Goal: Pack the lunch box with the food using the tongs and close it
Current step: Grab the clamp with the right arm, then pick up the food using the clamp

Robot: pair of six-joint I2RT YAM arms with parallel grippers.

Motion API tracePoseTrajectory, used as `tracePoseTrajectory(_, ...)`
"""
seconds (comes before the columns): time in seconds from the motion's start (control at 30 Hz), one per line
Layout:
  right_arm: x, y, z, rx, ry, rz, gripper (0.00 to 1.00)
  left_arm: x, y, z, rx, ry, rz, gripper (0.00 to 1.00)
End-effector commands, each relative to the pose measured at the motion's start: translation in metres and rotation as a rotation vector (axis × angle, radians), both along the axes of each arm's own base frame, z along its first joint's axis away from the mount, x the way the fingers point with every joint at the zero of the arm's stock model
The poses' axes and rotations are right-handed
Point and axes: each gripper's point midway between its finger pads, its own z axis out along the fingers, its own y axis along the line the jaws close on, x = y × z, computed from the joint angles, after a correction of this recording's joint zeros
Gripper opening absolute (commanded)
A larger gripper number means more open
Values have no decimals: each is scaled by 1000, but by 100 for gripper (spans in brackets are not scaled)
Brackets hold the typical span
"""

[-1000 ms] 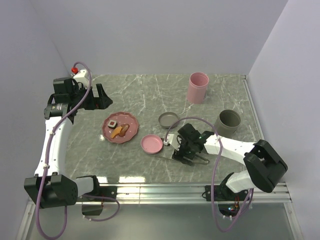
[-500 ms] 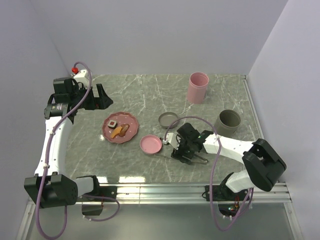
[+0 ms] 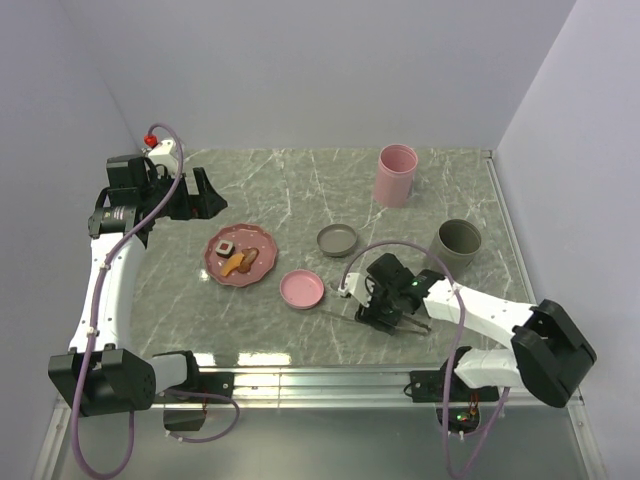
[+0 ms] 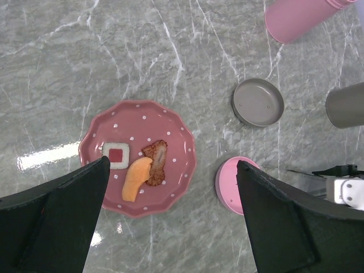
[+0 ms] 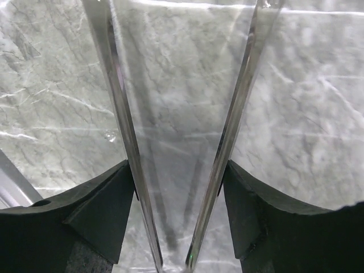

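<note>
From the top camera, the left gripper (image 3: 203, 194) hangs over the far left of the marble table (image 3: 290, 190) with its jaws spread wide and nothing between them. Just in front of it lies the pink plate (image 3: 262, 240), and the food (image 3: 237, 260) sits on that plate. A pink lid (image 3: 302, 289) lies just right of the plate and a grey lid (image 3: 337, 240) lies beyond it. The tall pink container (image 3: 396, 175) stands at the far edge, well apart from the grey cup (image 3: 459, 243) at the right. The right gripper (image 3: 385, 312) is low at the near middle over the tongs (image 3: 338, 317), whose thin tips point away from the pink lid.

In the left wrist view, the dark fingers (image 4: 51, 227) frame the plate from above. A white roll slice (image 4: 116, 155), an orange piece (image 4: 136, 178) and a brown piece (image 4: 156, 163) lie close together on it. The two lids lie between the plate and the right arm.

The right wrist view shows the tongs' two silver arms running down in a narrow V. The right gripper's pads (image 5: 96, 216) lie against the outside of each arm, so the jaws are closed around the tongs. Only bare marble shows behind them, and I cannot tell whether the tongs are lifted off it.
</note>
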Motion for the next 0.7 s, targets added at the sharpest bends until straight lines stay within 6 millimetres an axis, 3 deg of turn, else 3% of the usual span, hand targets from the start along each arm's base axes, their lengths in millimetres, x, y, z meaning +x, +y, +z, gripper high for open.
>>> tracePoseTrajectory(0.0, 7, 4, 19, 60, -43, -24, 68, -2, -5, 9, -18, -29, -21, 99)
tracePoseTrajectory(0.53, 3, 18, 107, 242, -97, -33, 68, -10, -17, 12, -41, -43, -108, 99)
tracePoseTrajectory(0.67, 0, 27, 123, 298, -77, -22, 67, -20, -27, 25, -60, -118, -172, 99)
